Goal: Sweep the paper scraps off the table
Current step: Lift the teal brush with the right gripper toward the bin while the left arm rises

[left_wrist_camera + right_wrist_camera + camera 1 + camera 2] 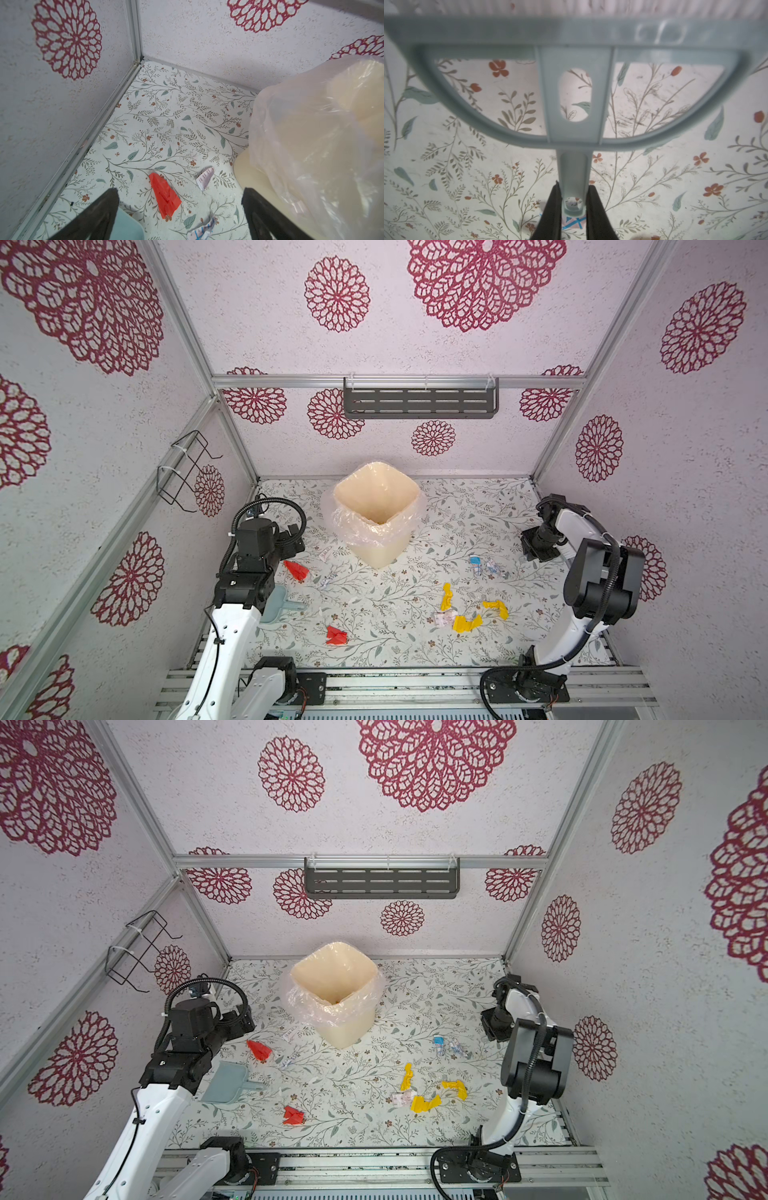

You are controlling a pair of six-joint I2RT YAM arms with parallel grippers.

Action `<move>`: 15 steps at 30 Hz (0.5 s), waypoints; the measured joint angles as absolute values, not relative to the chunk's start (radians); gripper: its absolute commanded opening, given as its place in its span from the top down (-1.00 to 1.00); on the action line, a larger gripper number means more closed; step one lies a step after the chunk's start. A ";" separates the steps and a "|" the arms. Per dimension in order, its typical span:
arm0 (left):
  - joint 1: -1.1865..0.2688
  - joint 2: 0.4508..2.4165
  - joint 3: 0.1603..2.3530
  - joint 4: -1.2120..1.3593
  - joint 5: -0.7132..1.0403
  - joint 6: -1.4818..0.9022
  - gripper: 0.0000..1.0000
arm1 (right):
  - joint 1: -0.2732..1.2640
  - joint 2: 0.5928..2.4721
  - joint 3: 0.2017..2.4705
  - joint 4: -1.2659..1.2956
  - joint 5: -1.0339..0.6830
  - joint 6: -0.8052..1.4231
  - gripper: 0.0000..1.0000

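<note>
right gripper (574, 187) pinching brush (573, 164) handle tip, head leading for reach | left gripper (179, 191) spread, empty, beside dustpan (276, 605) (likely its pickup) | paper scraps (465, 623) scattered across table (457, 510)

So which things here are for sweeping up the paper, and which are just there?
For the job: paper scraps, table, brush in the right gripper, dustpan, bin.
Just there: wall shelf, wire rack.
</note>
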State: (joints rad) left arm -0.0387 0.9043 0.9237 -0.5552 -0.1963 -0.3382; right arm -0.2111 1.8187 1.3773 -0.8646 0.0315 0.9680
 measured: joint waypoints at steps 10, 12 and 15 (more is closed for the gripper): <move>-0.169 1.039 1.169 -0.633 -0.240 -0.328 -0.94 | -0.032 1.776 1.516 -0.935 0.142 0.857 0.77; -0.187 1.073 1.220 -0.653 -0.241 -0.324 -0.94 | 0.017 1.760 1.563 -0.944 0.163 0.826 0.77; -0.210 1.137 1.318 -0.684 -0.232 -0.318 -0.94 | 0.073 1.736 1.617 -0.959 0.180 0.783 0.78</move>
